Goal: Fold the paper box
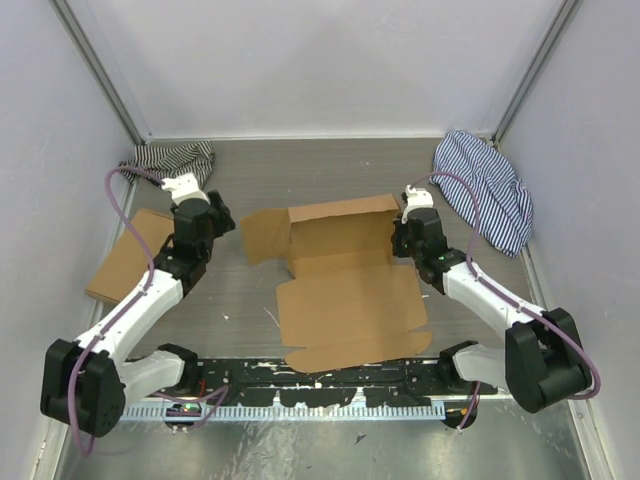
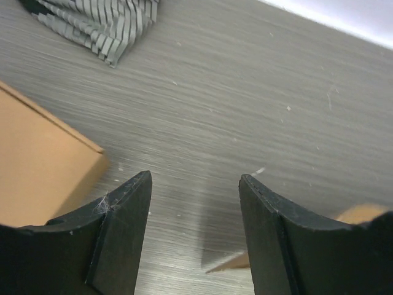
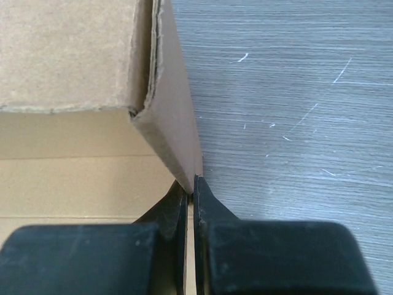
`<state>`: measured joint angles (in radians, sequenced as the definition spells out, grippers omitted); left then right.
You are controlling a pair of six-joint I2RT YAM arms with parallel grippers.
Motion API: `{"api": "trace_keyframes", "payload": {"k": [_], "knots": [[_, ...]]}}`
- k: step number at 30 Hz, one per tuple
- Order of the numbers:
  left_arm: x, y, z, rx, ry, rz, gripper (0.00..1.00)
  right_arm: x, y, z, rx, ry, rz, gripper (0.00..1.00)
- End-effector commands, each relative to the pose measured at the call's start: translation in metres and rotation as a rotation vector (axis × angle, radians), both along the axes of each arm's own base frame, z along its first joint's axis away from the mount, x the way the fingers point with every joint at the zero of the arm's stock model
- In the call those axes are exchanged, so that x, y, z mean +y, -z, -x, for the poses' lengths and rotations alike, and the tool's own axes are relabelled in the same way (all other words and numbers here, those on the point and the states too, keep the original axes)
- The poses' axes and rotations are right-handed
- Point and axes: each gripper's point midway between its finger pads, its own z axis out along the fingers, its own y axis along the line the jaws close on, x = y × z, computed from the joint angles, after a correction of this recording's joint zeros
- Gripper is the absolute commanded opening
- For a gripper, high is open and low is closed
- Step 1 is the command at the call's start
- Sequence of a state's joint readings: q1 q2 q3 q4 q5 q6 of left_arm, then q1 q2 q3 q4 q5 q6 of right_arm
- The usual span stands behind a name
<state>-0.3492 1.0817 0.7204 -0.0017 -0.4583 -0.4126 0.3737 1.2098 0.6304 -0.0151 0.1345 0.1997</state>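
The paper box (image 1: 345, 285) is a brown die-cut sheet in the middle of the table, its back wall and right side wall raised, its left flap (image 1: 262, 234) raised and its lid panel flat toward me. My right gripper (image 1: 402, 236) is shut on the raised right side wall (image 3: 175, 132), at its near end by the corner. My left gripper (image 1: 222, 218) is open and empty above bare table, just left of the left flap, whose corner (image 2: 230, 263) shows between the fingers (image 2: 126, 227).
A second flat brown cardboard box (image 1: 128, 254) lies at the left, also in the left wrist view (image 2: 37, 163). A dark striped cloth (image 1: 170, 158) lies at the back left, a blue striped cloth (image 1: 490, 188) at the back right. Walls enclose the table.
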Motion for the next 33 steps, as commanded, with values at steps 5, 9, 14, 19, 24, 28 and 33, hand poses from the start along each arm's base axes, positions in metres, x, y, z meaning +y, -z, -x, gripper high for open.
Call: {"api": "trace_keyframes", "payload": {"k": [5,9,14,19,24,28,33], "knots": [[-0.044,0.021,-0.019,-0.092,0.182,0.145,0.66,0.001,-0.021,-0.014,-0.075,-0.016,-0.117,0.01],[-0.053,0.036,-0.022,-0.086,0.227,0.154,0.66,0.003,-0.020,-0.013,-0.072,-0.032,-0.124,0.01],[-0.058,0.050,-0.033,-0.072,0.262,0.090,0.66,0.001,-0.023,-0.011,-0.078,-0.041,-0.119,0.01],[-0.047,0.050,-0.038,-0.083,0.231,0.023,0.65,-0.002,-0.022,-0.012,-0.070,-0.032,-0.112,0.01],[-0.030,0.048,-0.033,-0.145,0.177,0.004,0.67,-0.004,-0.023,-0.013,-0.067,-0.032,-0.110,0.01],[-0.042,0.049,-0.040,-0.194,0.253,0.064,0.68,-0.002,-0.026,-0.012,-0.069,-0.049,-0.113,0.01],[-0.063,0.058,-0.049,-0.206,0.343,0.112,0.68,0.000,-0.029,-0.012,-0.078,-0.061,-0.126,0.01]]}}
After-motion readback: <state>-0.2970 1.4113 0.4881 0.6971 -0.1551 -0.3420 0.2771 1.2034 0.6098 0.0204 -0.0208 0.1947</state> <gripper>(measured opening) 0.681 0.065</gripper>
